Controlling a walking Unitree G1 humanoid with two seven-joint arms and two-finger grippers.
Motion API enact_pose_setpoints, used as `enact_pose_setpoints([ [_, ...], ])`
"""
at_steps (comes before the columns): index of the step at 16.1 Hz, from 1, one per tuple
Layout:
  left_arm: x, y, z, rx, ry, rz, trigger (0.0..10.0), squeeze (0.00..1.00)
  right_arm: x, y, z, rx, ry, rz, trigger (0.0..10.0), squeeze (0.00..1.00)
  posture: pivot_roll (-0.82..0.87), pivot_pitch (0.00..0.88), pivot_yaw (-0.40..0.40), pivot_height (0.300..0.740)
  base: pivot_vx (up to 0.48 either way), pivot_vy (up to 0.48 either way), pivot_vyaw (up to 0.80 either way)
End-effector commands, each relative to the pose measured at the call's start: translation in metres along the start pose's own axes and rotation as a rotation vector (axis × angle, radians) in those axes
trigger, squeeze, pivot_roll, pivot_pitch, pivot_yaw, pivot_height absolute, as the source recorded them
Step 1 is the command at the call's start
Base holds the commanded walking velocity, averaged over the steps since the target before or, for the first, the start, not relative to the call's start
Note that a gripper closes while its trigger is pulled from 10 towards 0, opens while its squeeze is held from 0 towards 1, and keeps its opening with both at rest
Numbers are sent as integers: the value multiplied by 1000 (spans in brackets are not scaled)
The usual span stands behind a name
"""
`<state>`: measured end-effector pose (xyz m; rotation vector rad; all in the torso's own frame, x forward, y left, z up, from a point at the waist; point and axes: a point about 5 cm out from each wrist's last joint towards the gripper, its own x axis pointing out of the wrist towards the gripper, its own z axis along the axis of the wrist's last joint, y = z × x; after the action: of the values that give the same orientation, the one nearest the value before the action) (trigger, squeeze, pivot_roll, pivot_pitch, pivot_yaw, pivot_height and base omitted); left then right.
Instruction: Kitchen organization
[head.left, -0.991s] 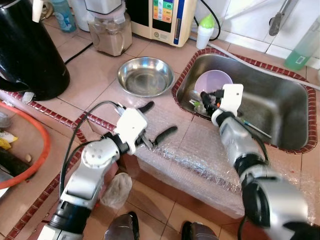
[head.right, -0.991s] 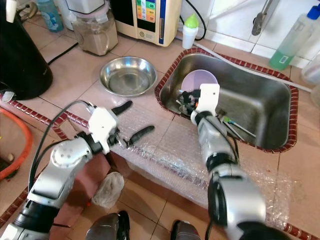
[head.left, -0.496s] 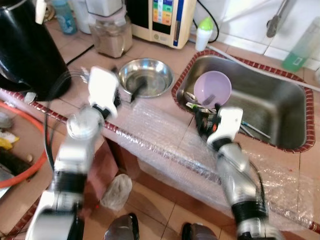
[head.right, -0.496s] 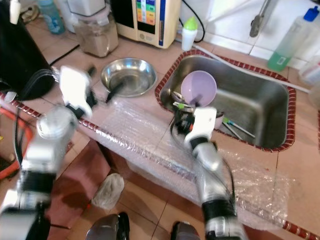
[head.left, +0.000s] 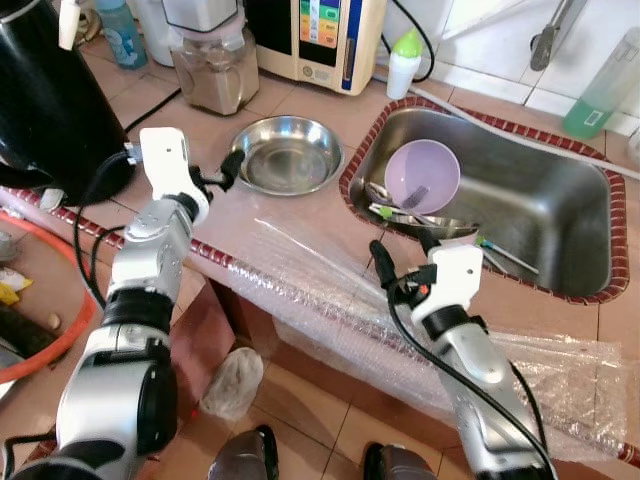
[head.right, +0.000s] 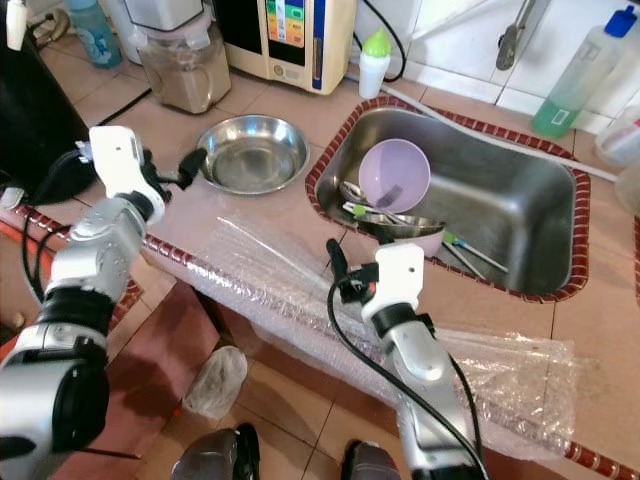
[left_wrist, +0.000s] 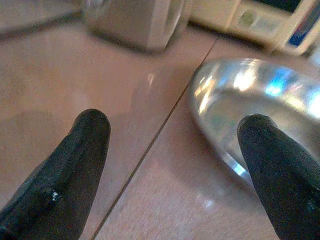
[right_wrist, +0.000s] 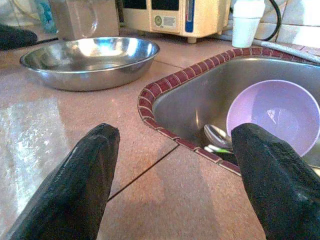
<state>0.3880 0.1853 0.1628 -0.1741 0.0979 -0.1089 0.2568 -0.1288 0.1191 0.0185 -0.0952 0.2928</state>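
A steel bowl (head.left: 290, 155) sits empty on the tiled counter, left of the sink (head.left: 590, 210). My left gripper (head.left: 226, 170) is open at the bowl's left rim, and the rim (left_wrist: 220, 145) lies close to one finger (left_wrist: 270, 170) without being clamped. In the sink a purple bowl (head.left: 422, 175) leans tilted over a second steel bowl (head.left: 432, 226) and several utensils (head.left: 395, 208). My right gripper (head.left: 400, 252) stands open and empty above the counter, just in front of the sink's near-left rim (right_wrist: 160, 107).
A sheet of bubble wrap (head.left: 320, 285) covers the counter's front edge. A black kettle (head.left: 50, 95) stands far left. A blender jar (head.left: 210, 65), a cream appliance (head.left: 320, 35), a small green-capped bottle (head.left: 403, 62) and a green soap bottle (head.left: 605, 85) line the back.
My left gripper swung from over the bubble wrap up to the steel bowl's left rim. The right gripper drew back out of the sink to the counter in front of it.
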Motion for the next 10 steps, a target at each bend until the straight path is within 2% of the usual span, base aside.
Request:
enact_pose_setpoints([
  [1, 3, 1, -2, -55, 29, 20, 10000, 0, -4, 5, 3, 15, 9, 28, 10000, 0, -125, 171, 55, 740, 0, 0, 0],
  [2, 5, -1, -5, -84, 47, 22, 10000, 0, -6, 9, 8, 26, -2, 50, 10000, 0, -131, 175, 59, 740, 0, 0, 0],
  [4, 10, -9, -2, -107, 40, 1, 10000, 0, -6, 12, 20, -76, -52, 66, 10000, 0, -136, 174, 69, 740, 0, 0, 0],
  [6, 14, -14, 1, -120, 33, -13, 10000, 0, -1, 8, 32, -186, -106, 19, 10000, 0, -135, 169, 75, 740, 0, 0, 0],
  [10, 14, -13, -6, -202, 82, 4, 10000, 0, 21, 1, 60, -226, -201, -29, 10000, 0, -126, 163, 81, 740, 0, 0, 0],
])
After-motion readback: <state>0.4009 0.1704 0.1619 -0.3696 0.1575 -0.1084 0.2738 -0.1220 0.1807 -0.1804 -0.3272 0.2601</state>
